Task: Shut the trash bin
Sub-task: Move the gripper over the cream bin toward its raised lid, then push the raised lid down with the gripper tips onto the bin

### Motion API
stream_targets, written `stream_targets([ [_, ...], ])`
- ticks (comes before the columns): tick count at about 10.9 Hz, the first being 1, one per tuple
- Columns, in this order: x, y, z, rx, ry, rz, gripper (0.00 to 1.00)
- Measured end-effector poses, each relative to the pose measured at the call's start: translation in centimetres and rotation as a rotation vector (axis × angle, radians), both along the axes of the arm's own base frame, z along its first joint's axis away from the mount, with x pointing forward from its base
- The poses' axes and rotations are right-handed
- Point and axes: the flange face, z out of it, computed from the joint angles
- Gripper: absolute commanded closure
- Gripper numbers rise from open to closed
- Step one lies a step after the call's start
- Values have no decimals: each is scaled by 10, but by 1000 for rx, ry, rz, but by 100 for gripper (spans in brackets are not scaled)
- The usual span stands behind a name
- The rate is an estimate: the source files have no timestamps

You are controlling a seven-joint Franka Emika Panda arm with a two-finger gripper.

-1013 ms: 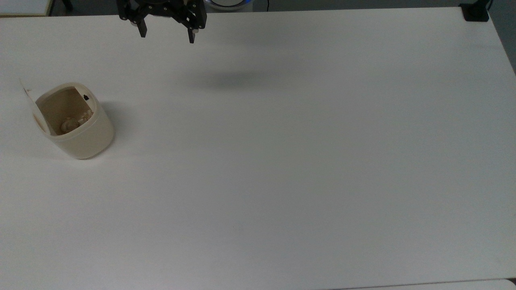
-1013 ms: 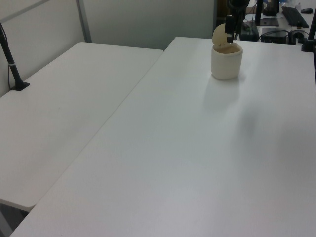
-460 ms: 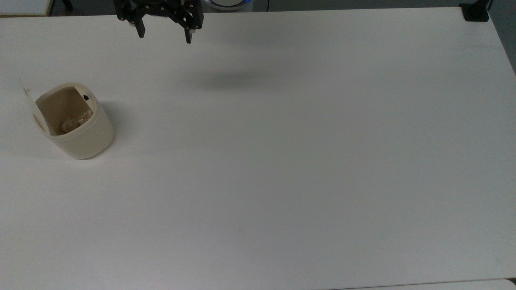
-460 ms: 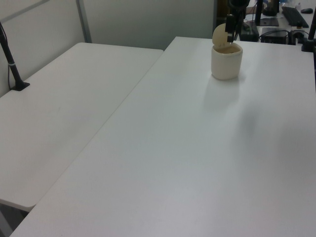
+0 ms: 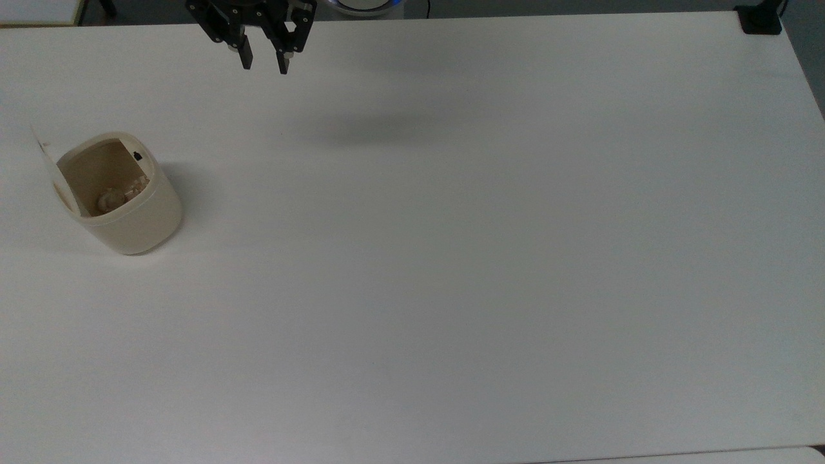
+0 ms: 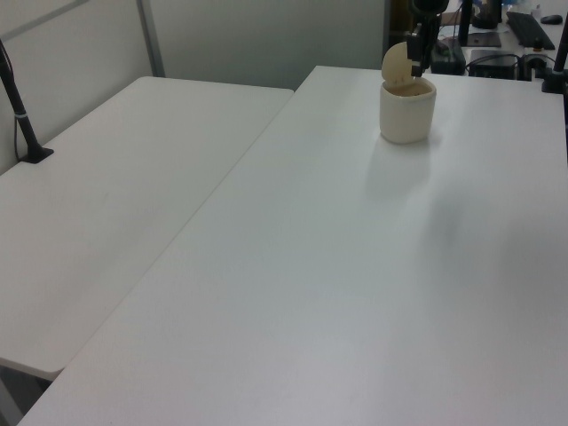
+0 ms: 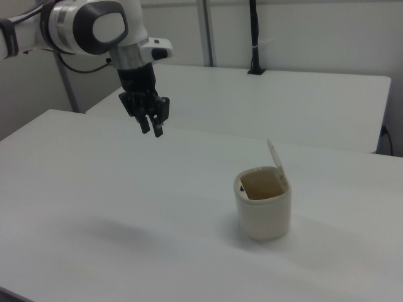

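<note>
While lid stands up: one trash bin (image 5: 126, 203), one gripper (image 5: 264, 64).

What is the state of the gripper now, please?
Gripper: open with a narrow gap, holding nothing, in the air away from the trash bin, whose lid stands up.

The arm (image 5: 251, 9) — cut off by the top view's upper edge.

Bare white table (image 5: 451, 258) lies between the gripper (image 5: 264, 67) and the trash bin (image 5: 122, 200), which are well apart. The bin's raised lid (image 7: 276, 158) stands upright on the top view's left rim, walling off that side.
</note>
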Motion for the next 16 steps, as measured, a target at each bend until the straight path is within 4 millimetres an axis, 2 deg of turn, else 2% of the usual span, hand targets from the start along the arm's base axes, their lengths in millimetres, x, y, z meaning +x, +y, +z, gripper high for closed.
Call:
stream_targets([
  [2, 0, -5, 1, 8, -10, -128, 65],
  [4, 5, -25, 0, 7, -31, -313, 65],
  [5, 11, -46, 0, 2, -61, -429, 71],
  [6, 17, -72, 0, -8, -89, -521, 82],
  [7, 19, -95, 1, -18, -121, -576, 90],
  [8, 22, -114, 4, -26, -168, -612, 94],
  [12, 36, -168, 12, -70, -399, -700, 95],
  [16, 59, -201, -27, -180, -497, -719, 95],
])
